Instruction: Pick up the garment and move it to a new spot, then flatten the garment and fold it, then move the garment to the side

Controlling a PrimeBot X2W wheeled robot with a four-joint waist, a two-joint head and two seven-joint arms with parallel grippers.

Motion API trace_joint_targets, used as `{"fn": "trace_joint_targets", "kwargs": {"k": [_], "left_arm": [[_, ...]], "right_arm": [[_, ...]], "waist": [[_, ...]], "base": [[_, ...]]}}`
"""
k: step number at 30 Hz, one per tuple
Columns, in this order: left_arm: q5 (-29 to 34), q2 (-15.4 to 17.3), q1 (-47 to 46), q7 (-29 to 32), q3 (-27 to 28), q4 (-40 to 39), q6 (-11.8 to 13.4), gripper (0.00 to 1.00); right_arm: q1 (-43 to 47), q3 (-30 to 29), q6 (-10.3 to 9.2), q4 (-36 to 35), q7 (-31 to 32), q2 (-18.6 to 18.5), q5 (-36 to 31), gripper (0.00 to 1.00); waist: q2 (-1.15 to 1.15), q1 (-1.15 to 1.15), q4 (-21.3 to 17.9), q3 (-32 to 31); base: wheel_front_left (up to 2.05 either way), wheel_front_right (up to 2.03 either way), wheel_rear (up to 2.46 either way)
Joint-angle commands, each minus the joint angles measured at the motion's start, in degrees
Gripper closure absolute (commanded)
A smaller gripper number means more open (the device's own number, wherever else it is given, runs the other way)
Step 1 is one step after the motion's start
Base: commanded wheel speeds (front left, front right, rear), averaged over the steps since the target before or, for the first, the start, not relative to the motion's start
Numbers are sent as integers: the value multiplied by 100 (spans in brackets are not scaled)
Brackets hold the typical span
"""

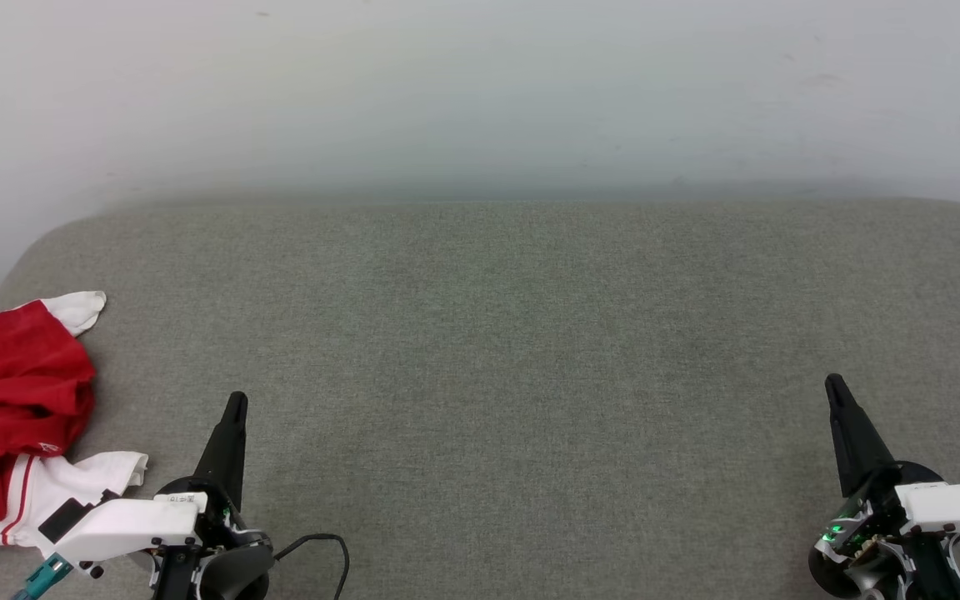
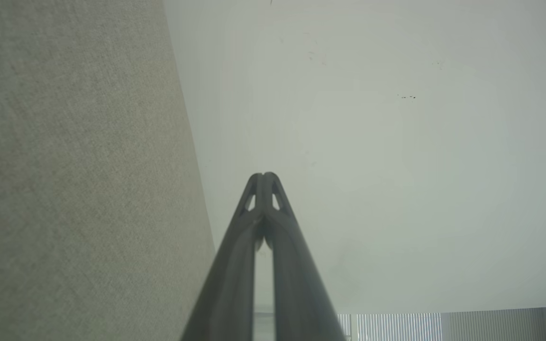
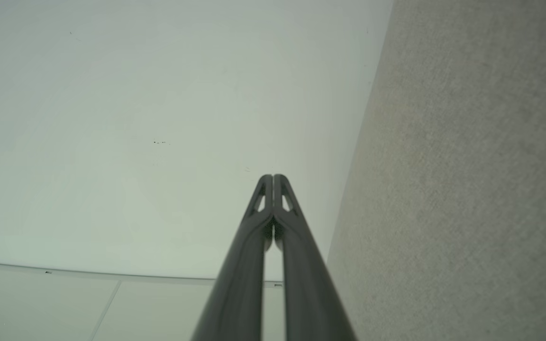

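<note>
The padded surface [image 1: 530, 375] is a plain, heathered grey-green weave. At its left edge the garment [image 1: 13, 383] is bright red with white sleeves, and thin red stripes run along the white trim toward the surface's near-left corner. The wall [image 1: 480, 83] behind the surface is off-white with a few faint dark smudges. Over the surface's near edge, the left gripper [image 1: 236, 406] and the right gripper [image 1: 835, 385] are black, and the forearm casing [image 1: 130, 521] is white. Along that same edge are a teal connector [image 1: 42, 575], a black cable [image 1: 326, 546] and a small green light [image 1: 837, 529].
</note>
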Motion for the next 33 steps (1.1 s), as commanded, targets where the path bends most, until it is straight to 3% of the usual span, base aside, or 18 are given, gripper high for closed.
{"fn": "trace_joint_targets", "kwargs": {"k": [1, 31, 32, 33], "left_arm": [[22, -13, -44, -5, 13, -12, -26, 100], [22, -13, -44, -5, 14, -13, -26, 100], [1, 0, 0, -2, -1, -1, 0, 0], [0, -3, 17, -6, -11, 41, 2, 0]], "right_arm": [[-92, 5, -3, 2, -10, 32, -5, 100], [-92, 5, -3, 2, -10, 32, -5, 100], [1, 0, 0, -1, -2, 0, -2, 0], [29, 3, 0, 31, -3, 0, -4, 0]], "waist": [[0, 0, 0, 0], [0, 0, 0, 0], [0, 0, 0, 0], [0, 0, 0, 0]], "base": [[0, 0, 0], [0, 0, 0], [0, 0, 0], [0, 0, 0]]}}
